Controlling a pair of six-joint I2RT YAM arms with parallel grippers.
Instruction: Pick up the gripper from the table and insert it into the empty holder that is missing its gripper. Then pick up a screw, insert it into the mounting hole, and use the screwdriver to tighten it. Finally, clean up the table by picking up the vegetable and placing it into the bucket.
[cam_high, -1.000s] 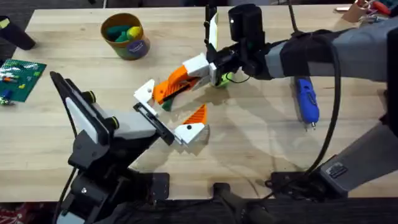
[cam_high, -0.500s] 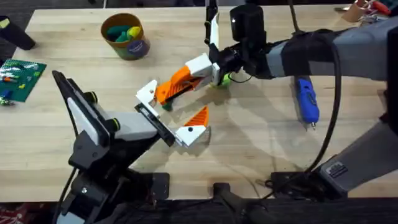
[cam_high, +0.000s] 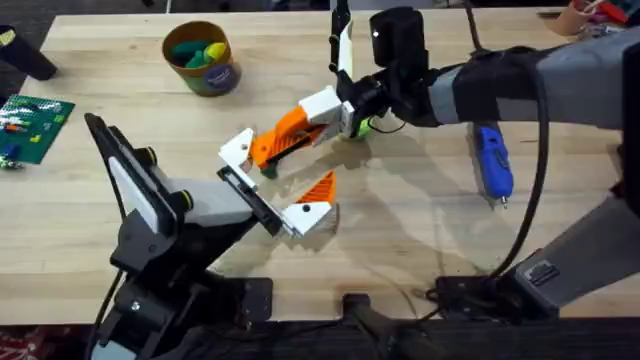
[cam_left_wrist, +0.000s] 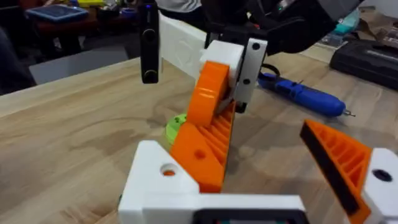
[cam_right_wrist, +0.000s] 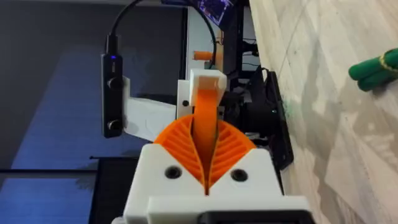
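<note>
The gripper (cam_high: 280, 135), an orange wedge on a white base, hangs tilted above the table's middle. My right gripper (cam_high: 335, 108) is shut on its orange tip (cam_right_wrist: 205, 124). Its white base (cam_left_wrist: 155, 177) sits right at one end of the holder (cam_high: 248, 195), the white block with a black crossbar at my left arm's tip. At the crossbar's other end stands a mounted orange finger (cam_left_wrist: 339, 162) with a black dot on its base. My left gripper (cam_high: 290, 188) is open with nothing in it. The green vegetable (cam_high: 361, 126) lies under the right gripper. The blue screwdriver (cam_high: 492, 163) lies to the right. The bucket (cam_high: 225, 75) stands far left.
The bucket holds green and yellow pieces. A green board (cam_high: 32, 125) lies at the table's left edge, with a black object (cam_high: 25, 55) behind it. The right arm's sleeve and cable span the table's right half.
The right gripper and the held orange piece have stayed almost still over the last second. Over the last half second nothing has moved.
</note>
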